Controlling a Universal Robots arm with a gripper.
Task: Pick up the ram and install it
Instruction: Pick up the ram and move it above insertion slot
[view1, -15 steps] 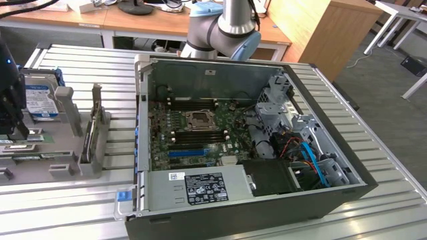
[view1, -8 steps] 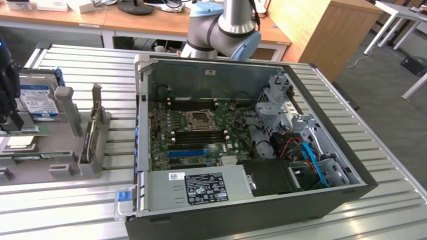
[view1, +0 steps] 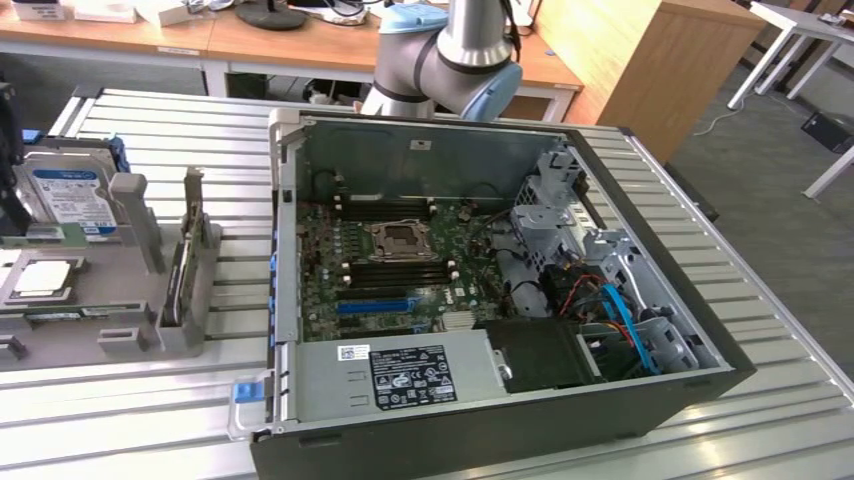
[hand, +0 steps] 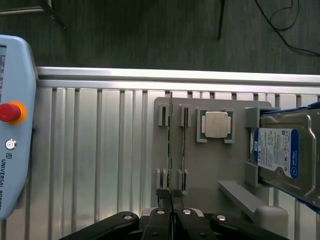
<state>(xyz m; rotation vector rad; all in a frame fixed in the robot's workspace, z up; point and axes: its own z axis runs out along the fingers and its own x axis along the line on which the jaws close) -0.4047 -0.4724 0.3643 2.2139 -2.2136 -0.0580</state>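
One gripper (hand: 171, 215): fingers closed on a thin ram stick.

One gray holder plate (hand: 200, 170) ahead of the fingertips. It carries one thin stick on edge in slots, one processor (hand: 216, 124) and one blue-labelled hard drive (hand: 280, 152).

The ram (hand: 171, 145) is held between the closed fingers, with the second stick (hand: 182, 150) just beside it.

One open computer case (view1: 641, 180), one motherboard (view1: 387, 260) inside.
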